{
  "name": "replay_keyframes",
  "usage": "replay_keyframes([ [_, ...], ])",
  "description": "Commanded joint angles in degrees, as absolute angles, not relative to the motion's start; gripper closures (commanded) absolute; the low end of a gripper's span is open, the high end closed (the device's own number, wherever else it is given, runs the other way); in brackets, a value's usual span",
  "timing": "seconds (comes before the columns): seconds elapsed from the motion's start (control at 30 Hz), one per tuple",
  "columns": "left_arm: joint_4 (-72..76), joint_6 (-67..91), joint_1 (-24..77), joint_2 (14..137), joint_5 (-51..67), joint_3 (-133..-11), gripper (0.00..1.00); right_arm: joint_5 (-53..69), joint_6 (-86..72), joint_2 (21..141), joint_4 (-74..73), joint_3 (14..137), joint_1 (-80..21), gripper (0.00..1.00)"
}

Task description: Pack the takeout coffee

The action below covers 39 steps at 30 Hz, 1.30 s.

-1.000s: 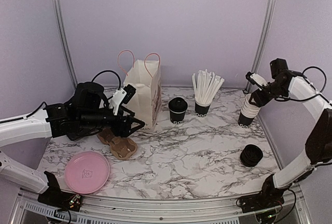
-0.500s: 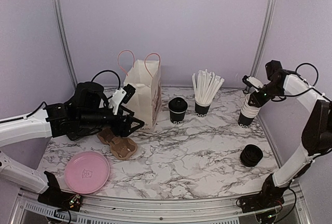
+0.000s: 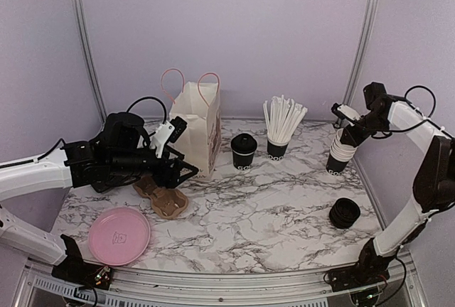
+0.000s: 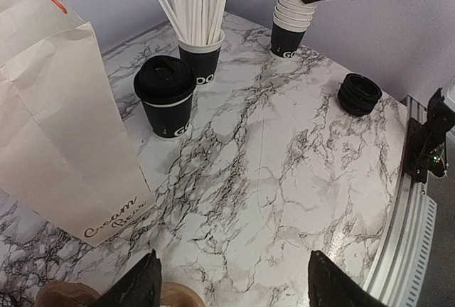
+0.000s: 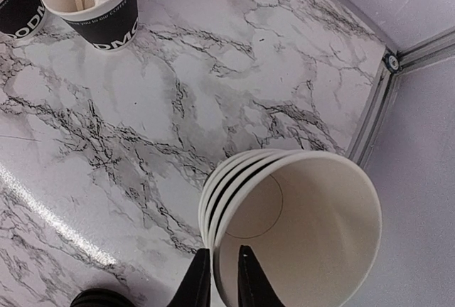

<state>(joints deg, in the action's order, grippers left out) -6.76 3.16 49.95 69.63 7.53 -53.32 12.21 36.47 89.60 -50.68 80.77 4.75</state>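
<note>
Marble-patterned surface is carrying the takeout coffee, a small black lidded cup. It is standing upright toward the back, between a cream paper bag at its 9 o'clock and a black cup of white straws at its 3 o'clock. The left fingers are spreading wide and holding nothing. The right fingers are straddling the rim of the nested stack of cups with only a narrow gap; whether they are pinching it cannot be told. Likely trouble: a pull there would be lifting or toppling the wrong cups. A left reach swinging wide could be shoving the bag or tipping the straws, and a hard squeeze could be buckling the paper wall and popping the lid. In the top view the coffee is sitting at about 2 o'clock from the left fingers, apart from them, and well away at about 8 o'clock from the right fingers.
</note>
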Motion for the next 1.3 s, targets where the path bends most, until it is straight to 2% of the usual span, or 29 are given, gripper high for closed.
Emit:
replay_keyframes([
  [0.0,-8.11,2.21,50.19,70.25,8.18,-54.93,0.29,12.66,35.97,90.54,-51.2,83.14,4.92,0.86],
  [0.47,-8.77,1.67,50.71,70.57,7.6,-55.11,0.29,11.57,35.82,87.77,-53.15,86.82,4.92,0.95],
  [0.53,-8.79,1.67,50.76,70.71,7.75,-55.19,0.29,11.59,36.03,86.55,-53.51,87.52,4.92,1.0],
  [0.77,-9.12,1.68,50.91,71.05,7.99,-55.28,0.29,11.8,36.29,85.53,-53.63,86.14,4.92,1.0],
  [0.8,-9.18,1.63,50.91,71.04,7.87,-55.35,0.29,12.24,36.0,85.56,-53.66,85.87,4.92,0.97],
  [0.9,-9.28,1.51,51.05,71.07,7.7,-55.37,0.29,11.27,35.7,86.08,-53.38,84.78,4.92,0.74],
  [0.97,-9.38,1.43,51.15,71.05,7.6,-55.37,0.29,10.11,36.01,86.5,-52.57,83.95,4.92,0.68],
  [1.07,-9.66,1.24,51.35,71.17,7.35,-55.37,0.29,9.88,36.29,87.89,-52.3,83.67,4.92,0.68],
  [1.27,-9.99,0.93,51.57,71.19,7.01,-55.53,0.29,10.72,36.12,91.02,-52.32,84.0,4.92,0.74],
])
